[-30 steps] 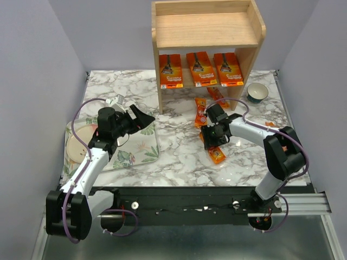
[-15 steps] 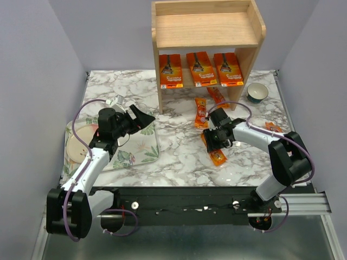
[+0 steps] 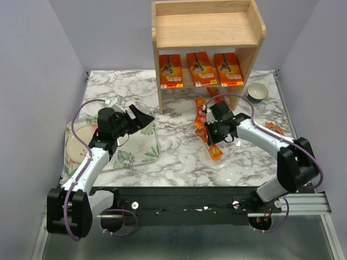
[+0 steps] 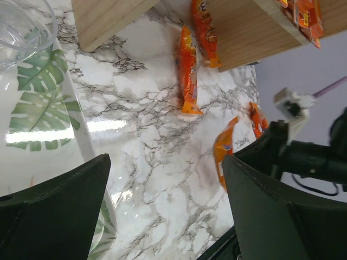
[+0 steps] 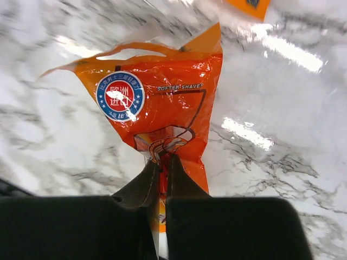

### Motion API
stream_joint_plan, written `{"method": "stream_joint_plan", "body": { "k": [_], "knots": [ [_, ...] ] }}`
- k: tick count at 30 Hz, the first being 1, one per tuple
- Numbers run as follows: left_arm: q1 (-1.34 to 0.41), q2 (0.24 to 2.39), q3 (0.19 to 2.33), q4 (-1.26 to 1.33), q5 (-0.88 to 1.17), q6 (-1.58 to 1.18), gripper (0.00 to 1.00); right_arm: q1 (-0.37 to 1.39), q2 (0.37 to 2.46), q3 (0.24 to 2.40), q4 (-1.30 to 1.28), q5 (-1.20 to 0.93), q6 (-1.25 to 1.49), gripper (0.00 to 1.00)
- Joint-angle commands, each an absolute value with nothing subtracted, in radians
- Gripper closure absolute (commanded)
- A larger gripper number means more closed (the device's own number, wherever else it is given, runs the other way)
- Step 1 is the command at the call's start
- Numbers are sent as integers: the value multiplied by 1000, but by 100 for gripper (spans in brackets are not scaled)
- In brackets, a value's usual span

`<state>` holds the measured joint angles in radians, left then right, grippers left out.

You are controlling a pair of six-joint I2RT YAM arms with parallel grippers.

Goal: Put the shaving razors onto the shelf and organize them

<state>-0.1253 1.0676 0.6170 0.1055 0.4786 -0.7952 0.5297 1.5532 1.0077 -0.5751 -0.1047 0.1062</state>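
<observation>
The light-wood shelf (image 3: 206, 30) stands at the back, with three orange shaving razors (image 3: 198, 69) leaning on its lower tier. My right gripper (image 3: 213, 135) is shut on a narrow orange razor pack (image 5: 162, 103), pinching its middle over the marble in front of the shelf. Two more narrow packs (image 3: 200, 112) (image 3: 217, 96) lie by the shelf's foot. Another pack (image 3: 274, 128) peeks out behind the right arm. My left gripper (image 3: 143, 116) is open and empty, hovering by the tray's far right corner. In the left wrist view its fingers (image 4: 54, 211) frame bare marble.
A leaf-print tray (image 3: 135, 149) lies at the left with a round plate (image 3: 76, 146) and a clear glass (image 4: 21, 27) on it. A blue-rimmed cup (image 3: 257, 92) stands right of the shelf. Grey walls close in on both sides.
My right gripper has shut on the narrow orange pack and shifted slightly up and left, taking the pack with it. The left arm has stayed still.
</observation>
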Motion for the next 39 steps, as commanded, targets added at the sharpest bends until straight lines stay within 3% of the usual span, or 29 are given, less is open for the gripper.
{"method": "stream_joint_plan", "body": {
  "k": [1,6,9,19,30,39],
  "knots": [
    [-118,1091,664,92,462,-758,7,575,1366,1198,-692,-209,12,96],
    [-117,1118,693,97,459,-732,7,575,1215,1322,-626,-252,9,99],
    [-117,1129,710,91,449,-709,7,575,1200,1431,-568,-172,17,99],
    [-103,1143,749,49,442,-646,7,529,1423,1831,-247,386,-144,99],
    [-17,1104,678,64,443,-669,7,325,1842,2397,-440,364,-68,99],
    [-9,1123,641,127,446,-710,7,290,1917,2367,-403,318,-52,98]
  ]
}}
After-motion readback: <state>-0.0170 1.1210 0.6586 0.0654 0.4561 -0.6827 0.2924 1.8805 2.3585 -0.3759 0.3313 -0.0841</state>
